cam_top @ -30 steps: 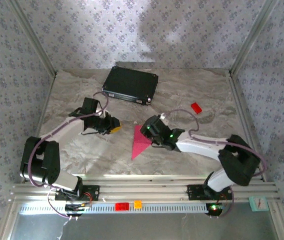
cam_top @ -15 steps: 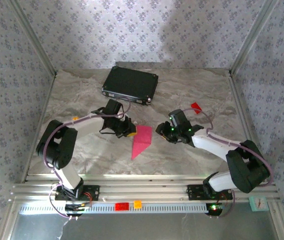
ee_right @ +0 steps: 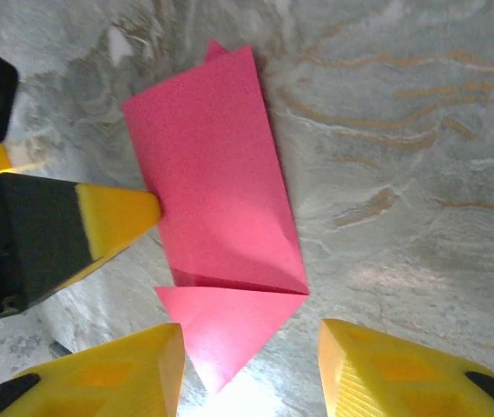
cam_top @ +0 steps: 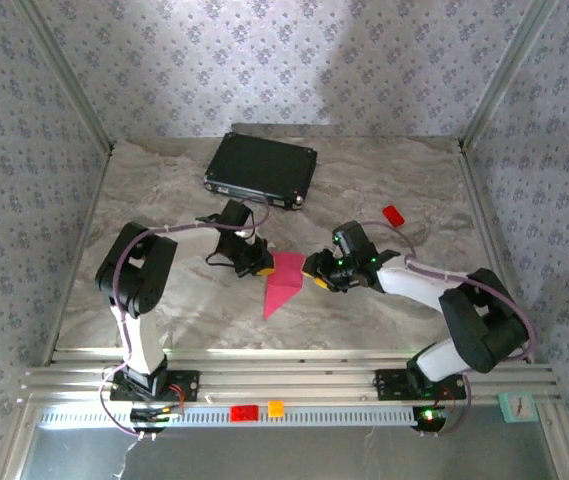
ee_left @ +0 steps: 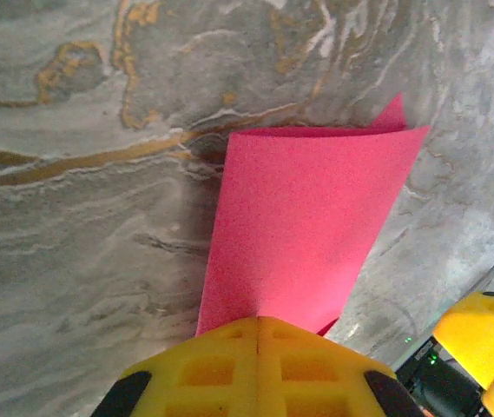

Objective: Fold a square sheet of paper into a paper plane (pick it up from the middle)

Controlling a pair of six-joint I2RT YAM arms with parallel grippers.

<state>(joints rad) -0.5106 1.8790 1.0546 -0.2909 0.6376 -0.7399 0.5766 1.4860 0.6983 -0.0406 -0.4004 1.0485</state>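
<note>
The square sheet of paper (cam_top: 284,284) is magenta-pink and lies folded on the marble table, its narrow end toward the near edge. In the right wrist view the paper (ee_right: 220,200) shows a long panel with a triangular flap below a crease. My left gripper (cam_top: 262,268) is shut, its yellow tips (ee_left: 258,323) together and touching the paper's (ee_left: 312,217) left edge. I cannot tell whether paper is pinched between them. My right gripper (cam_top: 312,282) is open at the paper's right side, and its fingers (ee_right: 134,369) are away from the tip of the triangular flap.
A black case (cam_top: 261,168) lies at the back of the table (cam_top: 164,300). A small red block (cam_top: 393,215) sits behind the right arm. Red (cam_top: 244,412) and orange (cam_top: 275,408) pieces rest on the front rail. Patterned walls close in the sides.
My left gripper swung right to the paper's left edge and shut. My right gripper pulled back to the right, then returned to the paper's right side. The paper stayed in place.
</note>
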